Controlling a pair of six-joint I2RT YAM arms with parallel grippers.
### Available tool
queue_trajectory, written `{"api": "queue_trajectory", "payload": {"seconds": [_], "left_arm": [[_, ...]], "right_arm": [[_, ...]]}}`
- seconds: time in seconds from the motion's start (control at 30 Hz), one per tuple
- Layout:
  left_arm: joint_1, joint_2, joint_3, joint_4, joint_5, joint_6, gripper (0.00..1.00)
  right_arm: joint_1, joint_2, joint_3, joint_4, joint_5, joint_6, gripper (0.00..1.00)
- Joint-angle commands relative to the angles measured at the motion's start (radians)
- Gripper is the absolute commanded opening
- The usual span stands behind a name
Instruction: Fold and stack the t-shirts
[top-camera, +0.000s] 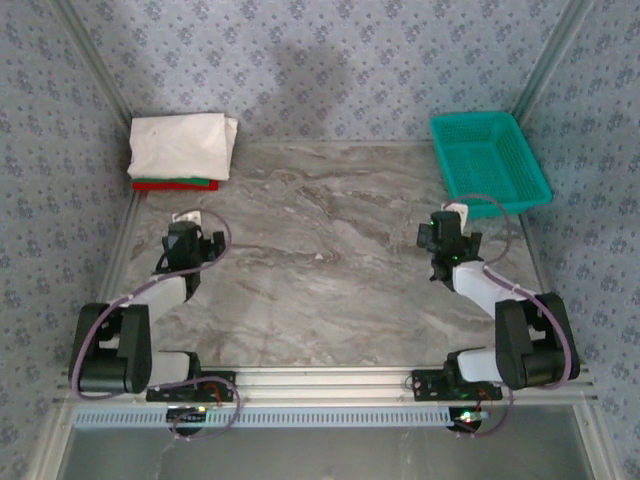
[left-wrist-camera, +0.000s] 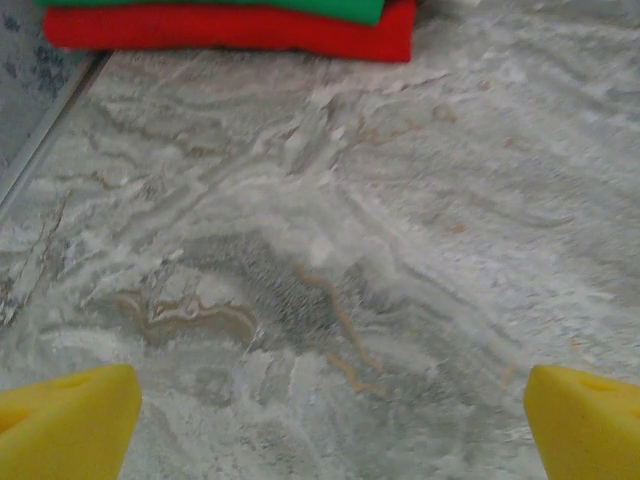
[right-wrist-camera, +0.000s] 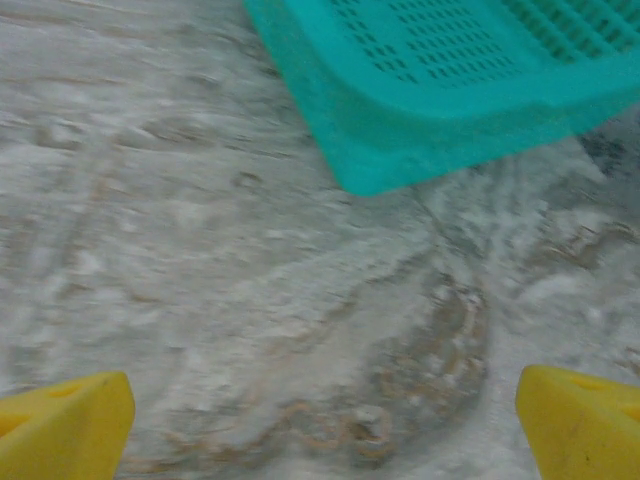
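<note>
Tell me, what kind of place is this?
Likely a robot test booth: two arms bolted to a marble-look table, patterned walls close around, folded shirts stacked in one corner, a basket in another.

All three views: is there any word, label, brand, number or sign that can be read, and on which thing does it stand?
There are none to read.
The stacked t-shirts are plain cloth without print.
The teal basket shows only mesh holes.
The table shows only marble veins.
The wallpaper bears a small flower pattern, no letters.
</note>
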Motion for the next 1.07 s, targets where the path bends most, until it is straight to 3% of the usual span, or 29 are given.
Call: {"api": "queue_trajectory", "payload": {"seconds": [0.0,0.17,0.27,0.37,0.47,0.57,0.93,1.03], "left_arm": [[0.044,0.063,0.003,0.232,0.035,0.005,0.98],[0.081,0.164,-0.009,0.348,0.093,-0.002,0.98],[0.074,0.214,-0.136,0.629,0.111,0.013,0.98],[0.073,0.193,-0.186,0.696,0.151,0.029,0.98],[0.073,0.196,-0.138,0.613,0.199,0.045,0.98],[0.073,0.21,-0.04,0.437,0.152,0.033,0.98],[0.07,0.211,-0.055,0.472,0.144,0.033,0.98],[0.023,0.198,-0.115,0.576,0.127,0.085,0.98]], "right_arm": [[-0.099,0.027,-0.058,0.25,-0.057,-0.045,1.0],[-0.164,0.096,-0.094,0.43,-0.241,-0.102,1.0],[-0.149,0.132,-0.218,0.69,-0.379,-0.18,1.0],[-0.145,0.177,-0.27,0.815,-0.426,-0.199,1.0],[-0.158,0.19,-0.153,0.605,-0.426,-0.178,1.0],[-0.17,0.188,-0.173,0.645,-0.424,-0.171,1.0],[-0.166,0.193,-0.163,0.631,-0.424,-0.178,1.0],[-0.164,0.191,-0.167,0.637,-0.424,-0.179,1.0]]}}
